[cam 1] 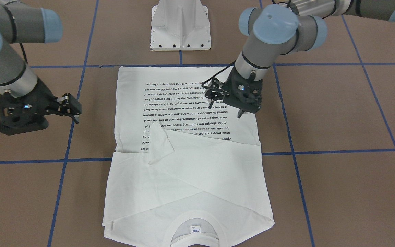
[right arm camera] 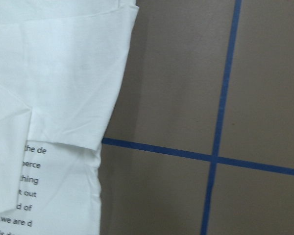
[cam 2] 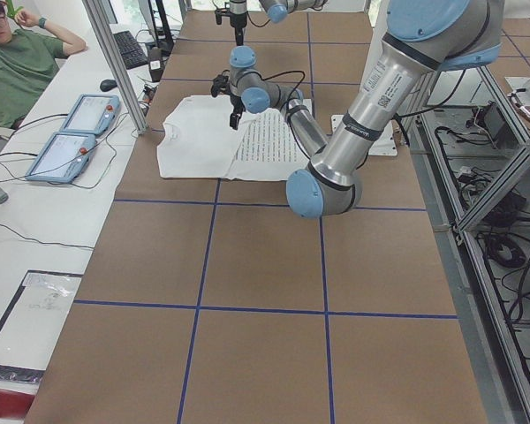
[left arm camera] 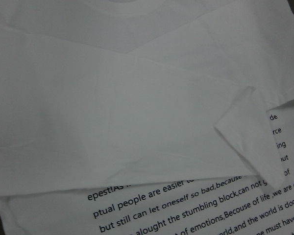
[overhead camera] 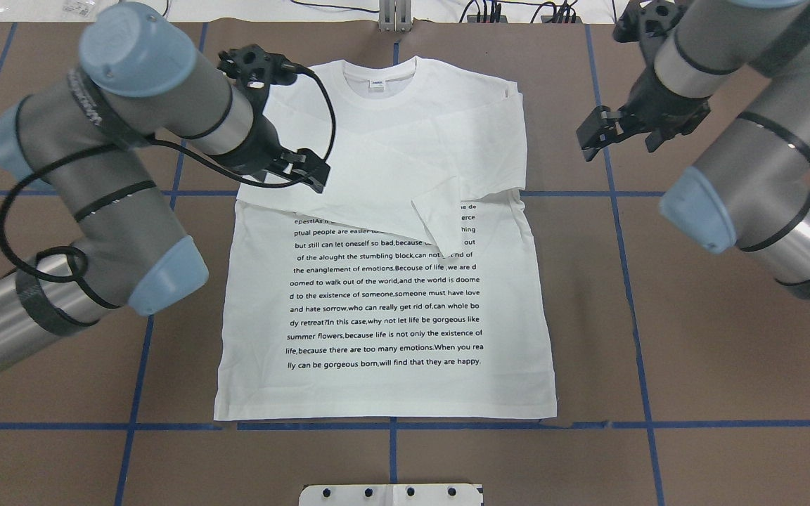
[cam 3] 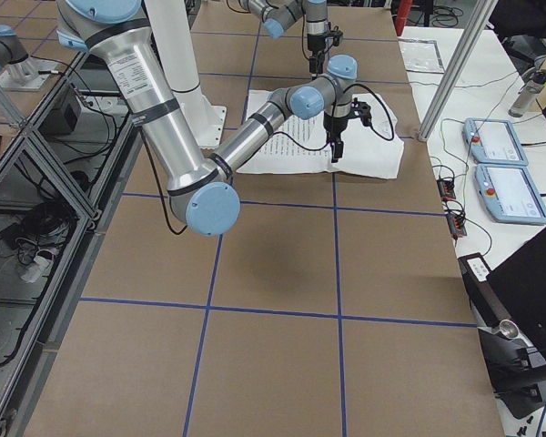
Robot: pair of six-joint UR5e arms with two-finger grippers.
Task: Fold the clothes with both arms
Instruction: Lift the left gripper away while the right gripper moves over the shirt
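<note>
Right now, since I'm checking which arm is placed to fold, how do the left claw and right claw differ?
The left claw hangs over the shirt, above the edge of the folded sleeve; the right claw hangs over bare table beside the shirt. The left claw's camera sees only cloth; the right claw's sees mostly table. Shared: neither appears to hold cloth.

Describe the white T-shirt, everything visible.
The white T-shirt lies flat on the table, printed face up, lines of black text across the body. Ribbed collar with a neck label points away from the robot. Both sleeves are folded across the chest, overlapping, one cuff flipped over. The left gripper hovers over one edge; nothing grips it.
</note>
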